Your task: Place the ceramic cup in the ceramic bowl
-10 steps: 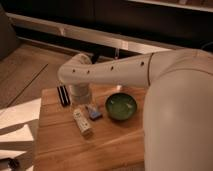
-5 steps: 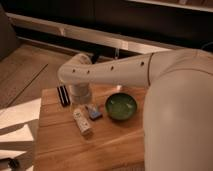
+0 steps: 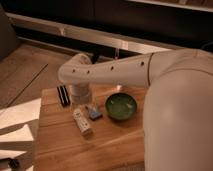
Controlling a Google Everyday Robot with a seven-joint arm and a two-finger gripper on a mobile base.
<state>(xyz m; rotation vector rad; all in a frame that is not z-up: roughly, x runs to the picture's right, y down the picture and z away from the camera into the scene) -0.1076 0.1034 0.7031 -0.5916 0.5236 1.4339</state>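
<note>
The gripper (image 3: 79,103) hangs left of centre above the wooden table (image 3: 110,146), its grip impossible to tell; the green bowl (image 3: 121,107) sits nearby to its right.

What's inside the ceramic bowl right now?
Nothing visible: the ceramic bowl shows its whole green inside, bare. The gripper is to its left, low over the wooden table; whatever lies directly under it is covered.

The worktop (image 3: 115,145) is matt grained wood. The ceramic bowl (image 3: 120,106) shines glossy green inside. The arm (image 3: 110,72) is smooth white plastic, its tool (image 3: 80,100) low over the worktop near the bowl.
</note>
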